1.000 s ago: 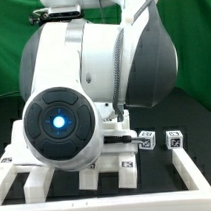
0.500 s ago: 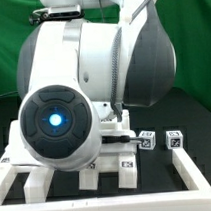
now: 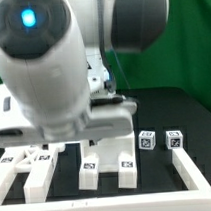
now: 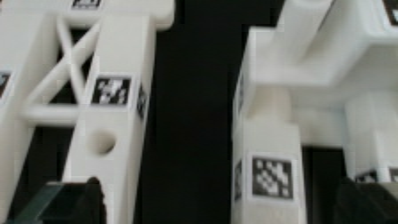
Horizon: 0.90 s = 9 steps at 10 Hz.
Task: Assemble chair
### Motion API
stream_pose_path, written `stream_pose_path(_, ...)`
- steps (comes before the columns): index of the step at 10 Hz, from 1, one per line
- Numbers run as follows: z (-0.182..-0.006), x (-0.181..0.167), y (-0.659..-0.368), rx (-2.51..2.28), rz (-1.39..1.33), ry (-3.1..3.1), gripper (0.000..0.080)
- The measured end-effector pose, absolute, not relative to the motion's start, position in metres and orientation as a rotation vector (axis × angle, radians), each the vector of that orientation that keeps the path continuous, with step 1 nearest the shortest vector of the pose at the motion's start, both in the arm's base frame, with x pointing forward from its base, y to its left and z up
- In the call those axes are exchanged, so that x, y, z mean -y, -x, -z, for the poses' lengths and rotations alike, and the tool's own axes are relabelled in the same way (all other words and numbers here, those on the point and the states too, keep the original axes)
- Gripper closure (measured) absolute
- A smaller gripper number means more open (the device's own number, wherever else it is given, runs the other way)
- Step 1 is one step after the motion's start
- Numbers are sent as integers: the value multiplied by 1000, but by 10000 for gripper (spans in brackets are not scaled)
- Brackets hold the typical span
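Several white matte blocky chair pieces (image 3: 104,159) bearing black-and-white tags lie on the black table (image 3: 164,115) beneath the glossy white robot arm (image 3: 51,66). The two-finger gripper (image 4: 219,192) is spread wide above them, clasping nothing.

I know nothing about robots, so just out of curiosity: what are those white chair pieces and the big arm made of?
The chair pieces look like matte white plastic, possibly painted wood: flat, shine-free faces, blocky edges, with printed paper-like tags on them. The robot arm looks like glossy moulded plastic: a rounded shell with bright reflections.
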<state>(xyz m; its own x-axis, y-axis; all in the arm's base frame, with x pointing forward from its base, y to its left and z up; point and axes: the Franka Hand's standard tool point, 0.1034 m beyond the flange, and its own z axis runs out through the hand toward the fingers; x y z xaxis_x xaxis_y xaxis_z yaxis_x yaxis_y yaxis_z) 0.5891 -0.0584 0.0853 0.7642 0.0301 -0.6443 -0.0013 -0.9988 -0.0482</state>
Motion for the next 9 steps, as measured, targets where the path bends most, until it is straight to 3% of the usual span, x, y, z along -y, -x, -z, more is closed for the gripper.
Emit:
stream_pose_path(2, -92, 82, -592, 48, -811, 2984, 151)
stream_pose_path(3, -86, 96, -578, 46, -789, 2980, 151)
stream_pose_path(5, -69, 114, -576, 18, -515, 3025, 151)
stream_pose_path(6, -61, 113, -562, -40, -391, 3036, 151)
stream_pose_path(9, -57, 120, -560, -83, -156, 3092, 151)
